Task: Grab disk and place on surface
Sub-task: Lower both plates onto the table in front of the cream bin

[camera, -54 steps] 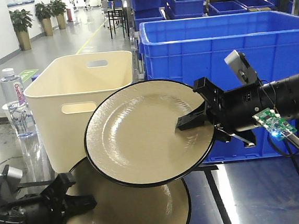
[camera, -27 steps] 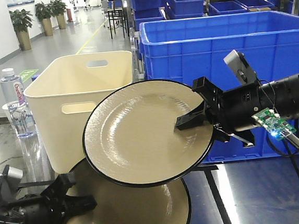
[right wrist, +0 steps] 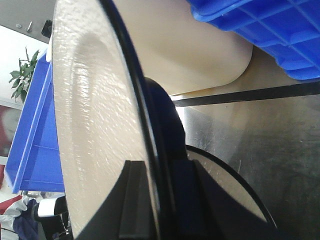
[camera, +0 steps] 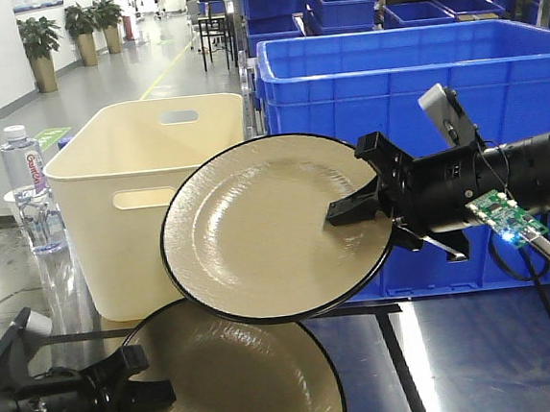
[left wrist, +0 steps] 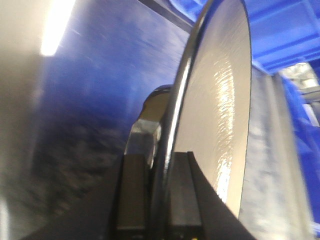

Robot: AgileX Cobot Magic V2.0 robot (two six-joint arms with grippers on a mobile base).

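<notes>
Upward by a little is how my right pincer (camera: pixel 341 212) has carried the raised disk (camera: pixel 268 231) over the last second, while my left pincer (camera: pixel 143 377) has drawn the lower disk (camera: pixel 238 388) down and slightly leftward in the front view.

Both pincers are clamped narrow on rims. The right wrist view shows my fingers (right wrist: pixel 132 200) either side of the raised disk's black edge. The left wrist view shows the same pinch on the lower disk's rim.

The raised disk hangs in the air, tilted with its face toward the front camera. I hold it at its right rim, in front of the cream bin (camera: pixel 147 169) and the blue crate (camera: pixel 419 87). The lower disk is tilted too, above the dark glossy tabletop (camera: pixel 461 354). It is not set down yet; my left pincer still holds it in the air.

The next move, I judge, turns on one relation. The tabletop lies below my right pincer, but the lower disk sits under the raised disk's left part. Bare tabletop shows to the right of the lower disk, past the black tape line (camera: pixel 393 369). That is my right arm's side, so that arm is the nearer one to lower and flatten its disk there.
</notes>
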